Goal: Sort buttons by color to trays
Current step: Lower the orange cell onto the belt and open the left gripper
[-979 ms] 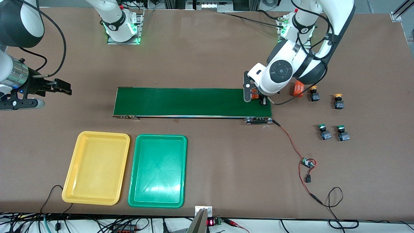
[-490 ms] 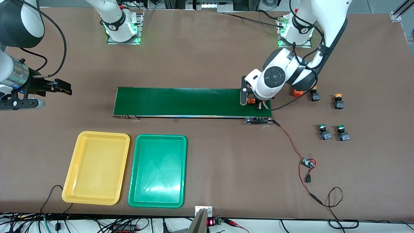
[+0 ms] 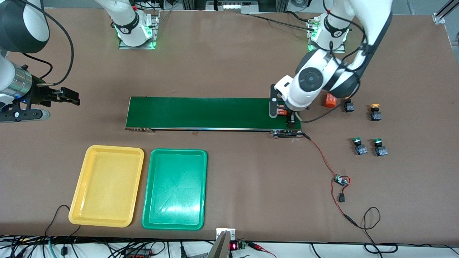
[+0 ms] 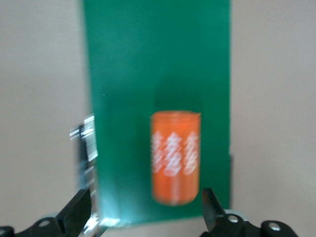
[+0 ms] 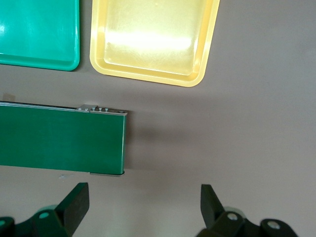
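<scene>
left gripper (image 3: 283,114): low over the conveyor belt's end nearest the left arm's side of the table; its fingers (image 4: 76,212) stand spread wide, released, with nothing clamped between them.
orange cylinder (image 4: 175,156): lies on its side on the conveyor belt (image 3: 211,113), white print on its body; in the left wrist view it sits between the two spread fingertips, closer to one than the other, apart from both as far as can be seen.
second orange cylinder (image 3: 330,100): on the bare table just off the belt's end, partly covered by the left arm's wrist.
right gripper (image 3: 68,96): waits in the air over the bare table at the right arm's end, off the other end of the belt; fingers (image 5: 74,205) wide apart, released and empty.
yellow-capped buttons: one (image 3: 375,112) stands on the table toward the left arm's end; the other (image 3: 348,106) is beside it, closer to the second orange cylinder, its cap partly hidden by the arm.
green-capped buttons: two, (image 3: 359,146) and (image 3: 380,147), side by side, nearer the front camera than the yellow-capped pair.
yellow tray (image 3: 80,200): flat on the table, nearer the front camera than the belt, toward the right arm's end; holds nothing.
green tray (image 3: 150,215): just beside the yellow tray, long sides parallel; holds nothing.
red cable (image 3: 324,161): runs from the belt's end across the table to a small circuit board (image 3: 341,180).
</scene>
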Controlling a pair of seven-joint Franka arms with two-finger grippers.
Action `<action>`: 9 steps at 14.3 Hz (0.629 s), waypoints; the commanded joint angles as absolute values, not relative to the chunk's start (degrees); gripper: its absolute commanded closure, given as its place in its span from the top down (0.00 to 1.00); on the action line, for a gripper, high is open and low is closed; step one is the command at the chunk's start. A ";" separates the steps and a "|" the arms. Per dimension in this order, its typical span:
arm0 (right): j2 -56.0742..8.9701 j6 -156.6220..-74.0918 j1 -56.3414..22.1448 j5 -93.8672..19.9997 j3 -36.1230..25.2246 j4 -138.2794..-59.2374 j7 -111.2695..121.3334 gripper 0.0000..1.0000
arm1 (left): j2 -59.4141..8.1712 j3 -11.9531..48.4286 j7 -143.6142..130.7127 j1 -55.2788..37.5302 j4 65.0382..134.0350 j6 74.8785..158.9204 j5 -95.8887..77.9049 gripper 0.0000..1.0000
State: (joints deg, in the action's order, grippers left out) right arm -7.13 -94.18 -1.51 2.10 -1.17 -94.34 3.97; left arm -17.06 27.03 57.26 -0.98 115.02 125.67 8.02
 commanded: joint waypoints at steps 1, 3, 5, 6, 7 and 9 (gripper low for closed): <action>-7.47 -94.04 -1.58 1.93 -1.14 -93.52 3.16 1.00 | -11.43 27.07 57.92 6.04 115.05 124.54 9.05 1.00; -7.47 -94.13 -1.49 1.85 -1.14 -93.43 3.16 1.00 | -11.77 26.90 57.22 11.75 114.87 124.54 8.79 1.00; -7.73 -94.74 -1.49 0.10 -1.14 -93.34 3.16 1.00 | -13.09 24.37 54.43 14.06 114.70 124.63 8.26 1.00; -7.73 -94.66 -1.67 -0.70 -1.14 -93.34 3.08 1.00 | -13.53 22.00 50.84 13.98 114.70 124.63 8.35 1.00; -7.65 -94.57 -1.76 -0.70 -1.14 -93.25 3.08 1.00 | -14.41 20.75 47.15 14.06 114.70 124.63 8.35 1.00; -7.73 -94.48 -1.41 -0.79 -1.14 -93.25 3.08 1.00 | -15.81 17.77 37.32 14.06 114.87 124.54 8.35 1.00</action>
